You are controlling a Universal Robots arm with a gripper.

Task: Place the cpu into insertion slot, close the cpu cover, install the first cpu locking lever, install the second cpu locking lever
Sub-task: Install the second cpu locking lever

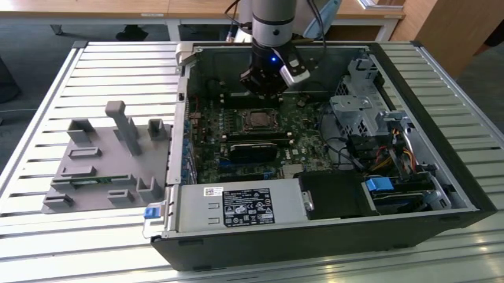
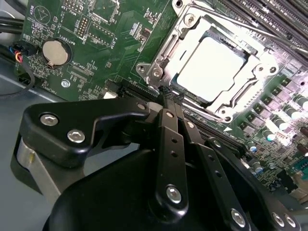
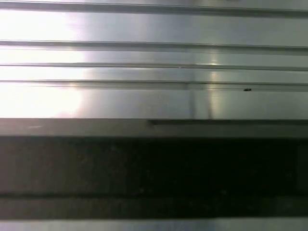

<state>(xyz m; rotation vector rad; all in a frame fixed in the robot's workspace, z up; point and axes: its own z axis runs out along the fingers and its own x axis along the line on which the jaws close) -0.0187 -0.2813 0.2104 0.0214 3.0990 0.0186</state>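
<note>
Just beside the cpu cover (image 2: 226,72), the pincer (image 2: 169,98) hovers, fingers pressed together, holding nothing.

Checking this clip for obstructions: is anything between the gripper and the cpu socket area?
Nothing visible. In the second wrist view the gripper, fingers together, sits just short of the cpu cover, which lies closed over the cpu.

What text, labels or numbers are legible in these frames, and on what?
Power-supply label: print too small to read.
White sticker on the same box: too small to read.
Board lettering by the coin cell: too blurred to read.
Top of the cpu: glare, no text visible.
</note>
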